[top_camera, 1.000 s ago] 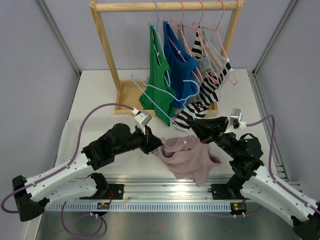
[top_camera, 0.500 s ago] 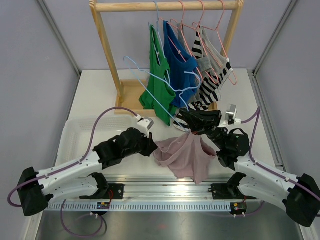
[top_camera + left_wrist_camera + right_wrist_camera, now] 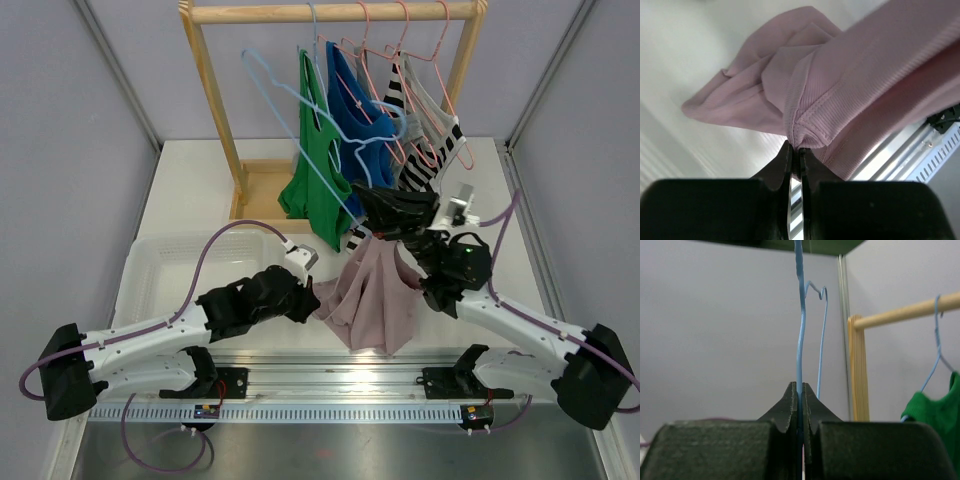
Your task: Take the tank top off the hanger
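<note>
The left gripper pinched the tank top, hanging below the hanger that the right gripper squeezed.

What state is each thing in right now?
Left gripper, shut on pink tank top.
Right gripper, shut on blue hanger.
Pink tank top, sagging, one edge pinched.
Blue hanger, off the rail, tilted in the air.
Green top, hanging on wooden rack.

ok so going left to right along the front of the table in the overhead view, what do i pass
plastic bin → left gripper → pink tank top → right arm's elbow
</note>
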Controlling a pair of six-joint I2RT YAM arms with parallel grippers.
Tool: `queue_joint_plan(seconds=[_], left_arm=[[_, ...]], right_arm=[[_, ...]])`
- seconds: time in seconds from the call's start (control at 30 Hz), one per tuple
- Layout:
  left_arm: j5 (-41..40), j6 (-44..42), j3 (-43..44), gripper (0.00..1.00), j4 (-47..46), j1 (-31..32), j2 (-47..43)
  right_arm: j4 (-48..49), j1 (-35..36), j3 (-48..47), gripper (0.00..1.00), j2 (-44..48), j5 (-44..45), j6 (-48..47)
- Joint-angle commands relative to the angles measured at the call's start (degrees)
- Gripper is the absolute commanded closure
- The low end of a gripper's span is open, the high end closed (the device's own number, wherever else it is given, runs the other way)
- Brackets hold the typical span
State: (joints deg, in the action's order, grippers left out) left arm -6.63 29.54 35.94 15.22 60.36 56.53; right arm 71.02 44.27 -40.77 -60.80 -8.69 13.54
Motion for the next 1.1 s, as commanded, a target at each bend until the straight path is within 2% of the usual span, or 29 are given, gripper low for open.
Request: queue_joint_plan(seconds=[0.0, 0.2, 0.27, 0.3, 0.33, 0.43, 0.47, 0.5, 0.53, 0.63, 0.67, 0.77, 0.9, 1.07], left_arm=[[0.4, 0.2, -0.6, 1.0, -4.9, 1.3, -1.8], [-4.6, 2.0, 0.4, 1.0, -3.1, 1.9, -1.0], [-5.9, 2.5, 0.8, 0.99, -2.8, 2.1, -0.5], [-7.6, 3.2, 1.1, 0.95, -1.7, 2.1, -0.1], [-8.6, 3.5, 1.6, 0.82, -0.6, 2.1, 0.4], [-11.5, 3.9, 3.4, 0.81, 2.5, 2.6, 1.7], [-11.6, 3.6, 4.0, 0.66, 3.1, 2.7, 1.7], [-11.6, 3.3, 4.2, 0.49, 4.2, 2.9, 1.0], [-11.6, 2.9, 4.6, 0.26, 4.7, 3.4, 0.4], [-12.5, 2.5, 5.3, 0.09, 7.4, 4.3, -3.4], [-13.8, 2.6, 5.6, 0.01, 8.6, 4.5, -4.5], [-16.4, 2.8, 8.0, 0.01, 14.1, 4.5, -8.9], [-21.0, 3.8, 11.3, 0.01, 23.4, 4.6, -14.7], [-25.0, 6.0, 16.2, 0.01, 31.5, 4.6, -19.6]], right_arm=[[18.1, 0.7, 0.2, 1.0, -6.3, -3.9, 1.5], [18.4, 1.3, -1.7, 1.0, -8.1, -2.2, 6.1], [18.1, 1.7, -2.8, 1.0, -8.6, -4.6, 4.1], [17.5, 2.7, -3.3, 1.0, -8.4, -4.4, 2.9], [16.1, 2.9, -3.7, 1.0, -7.9, -3.3, 1.2], [-5.4, 4.9, -8.8, 1.0, -3.8, 4.2, 1.0], [-20.6, 5.2, -13.8, 1.0, -3.1, 5.9, 1.1], [-27.1, 5.6, -16.3, 1.0, -3.1, 8.3, 1.8], [-36.3, 5.9, -20.5, 1.0, -3.4, 9.8, 1.6], [-42.2, 7.6, -23.7, 1.0, -4.7, 16.8, 0.4], [-48.5, 7.7, -27.7, 1.0, -5.2, 18.3, 0.4], [-58.5, 8.9, -35.5, 1.0, -9.1, 23.7, -1.6], [-64.7, 10.9, -42.4, 1.0, -15.0, 32.5, -5.0], [-73.5, 11.5, -55.4, 1.0, -23.3, 37.3, -6.9]])
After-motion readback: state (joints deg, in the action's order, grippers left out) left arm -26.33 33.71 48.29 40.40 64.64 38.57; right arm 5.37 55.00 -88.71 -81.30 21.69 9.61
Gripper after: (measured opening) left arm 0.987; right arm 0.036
